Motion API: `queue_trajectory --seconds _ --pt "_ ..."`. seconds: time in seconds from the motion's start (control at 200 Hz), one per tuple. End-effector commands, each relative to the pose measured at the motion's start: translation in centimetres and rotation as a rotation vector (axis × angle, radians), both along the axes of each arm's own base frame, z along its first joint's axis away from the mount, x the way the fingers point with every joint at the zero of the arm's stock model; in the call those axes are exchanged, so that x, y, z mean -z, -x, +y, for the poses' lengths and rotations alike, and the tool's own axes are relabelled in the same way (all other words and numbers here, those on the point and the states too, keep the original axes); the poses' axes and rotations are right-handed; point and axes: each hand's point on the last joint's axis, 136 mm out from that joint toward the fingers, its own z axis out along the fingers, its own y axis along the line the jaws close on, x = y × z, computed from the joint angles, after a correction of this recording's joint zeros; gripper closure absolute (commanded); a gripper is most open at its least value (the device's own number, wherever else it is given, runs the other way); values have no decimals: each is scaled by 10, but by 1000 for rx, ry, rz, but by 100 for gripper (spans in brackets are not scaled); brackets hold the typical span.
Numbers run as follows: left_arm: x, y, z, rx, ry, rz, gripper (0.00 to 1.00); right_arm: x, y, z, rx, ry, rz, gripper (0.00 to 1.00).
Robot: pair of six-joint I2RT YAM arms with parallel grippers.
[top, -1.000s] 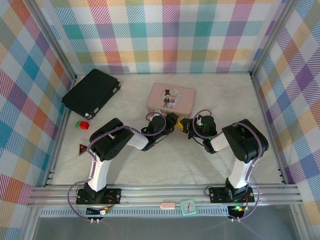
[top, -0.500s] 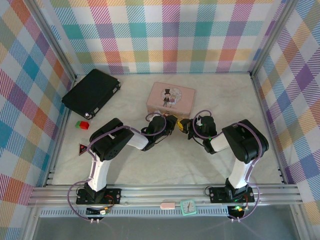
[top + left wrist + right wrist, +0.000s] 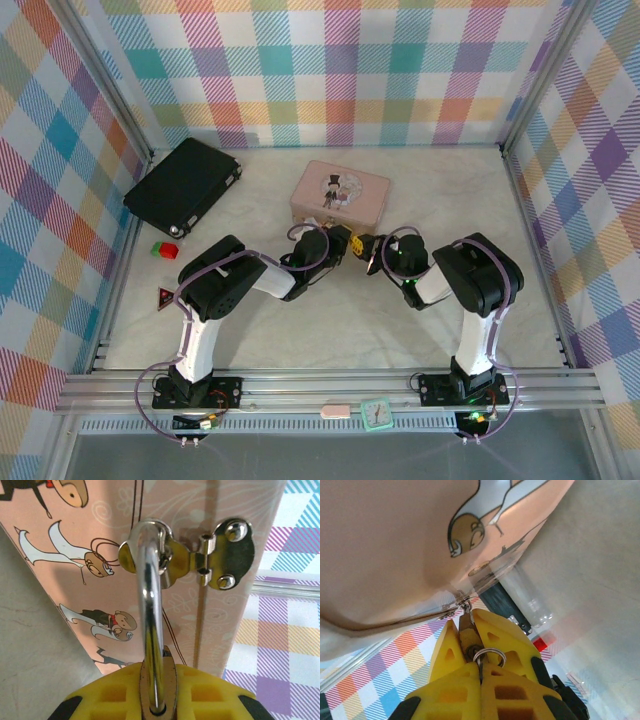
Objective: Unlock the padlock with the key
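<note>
Padlock (image 3: 157,672) body sits clamped between the yellow fingers (image 3: 110,700) of the left gripper (image 3: 159,697), at the bottom centre of the left wrist view. We read these jaws as closed on the brass body, so that it cannot turn when the key is worked. From the body the silver shackle (image 3: 150,605) runs up the frame and passes through the hasp (image 3: 227,555) on the pink tin (image 3: 65,570), upper centre. The lock is thus tethered to the tin and must be held where it hangs.

In the right wrist view the right gripper (image 3: 470,642) has its jaws pressed together on the key (image 3: 466,630), lower centre. The key ring (image 3: 489,657) lies just behind the tips, and the blade points up toward the tin's edge. We judge that the blade has reached the keyhole.

In the top view both grippers meet nose to nose at the centre of the frame, just below the tin. We judge this to be the turning of the key in the lock.
</note>
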Motion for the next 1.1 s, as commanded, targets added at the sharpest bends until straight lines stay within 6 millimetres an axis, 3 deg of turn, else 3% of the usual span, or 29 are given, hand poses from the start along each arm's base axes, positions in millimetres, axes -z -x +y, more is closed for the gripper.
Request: queue_trajectory --seconds 0.0,0.135,0.285,0.605,0.785,1.095 --pt "-25 3 -12 36 79 -75 95 -22 8 20 -35 -217 111 100" --pt "-32 3 -8 34 81 -83 67 -10 10 19 -38 -170 99 100" --pt "-37 5 1 36 62 -84 49 11 15 23 -83 -100 86 100" --pt "-21 24 49 37 -96 -17 39 45 36 8 -103 86 55 100" --pt "-18 23 69 48 -187 10 38 66 51 -3 -124 212 68 100" --pt "-12 18 56 108 -186 13 41 75 56 -12 -147 354 6 100"
